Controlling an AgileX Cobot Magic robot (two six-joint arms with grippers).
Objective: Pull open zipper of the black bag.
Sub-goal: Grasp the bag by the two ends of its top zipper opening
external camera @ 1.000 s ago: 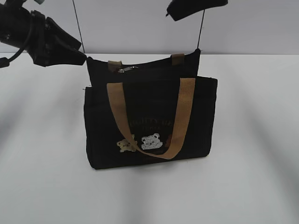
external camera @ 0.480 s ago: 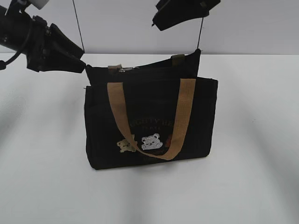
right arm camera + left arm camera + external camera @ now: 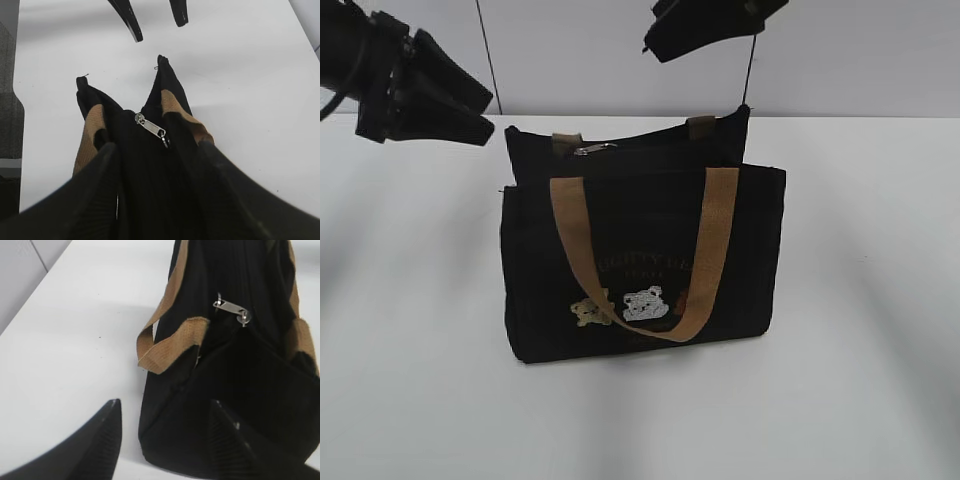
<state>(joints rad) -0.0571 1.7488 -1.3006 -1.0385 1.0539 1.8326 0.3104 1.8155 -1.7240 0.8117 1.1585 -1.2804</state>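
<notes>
Exterior view: black bag [image 3: 640,250] upright, zipper [image 3: 595,149] apparently running left-right.

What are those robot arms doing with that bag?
Two robot arms hang over a black bag on a white table. The left tool and the right tool are both open and touch nothing. The silver zipper pull sits near the bag's left end, not yet grabbed.

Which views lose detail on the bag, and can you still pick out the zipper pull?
Exterior: black bag underexposed, lettering faint, pull tab only a small glint. Left wrist: pull tab clear, fabric near-black, fingers soft. Right wrist: pull tab sharp against dark fabric, fingers blurred.
</notes>
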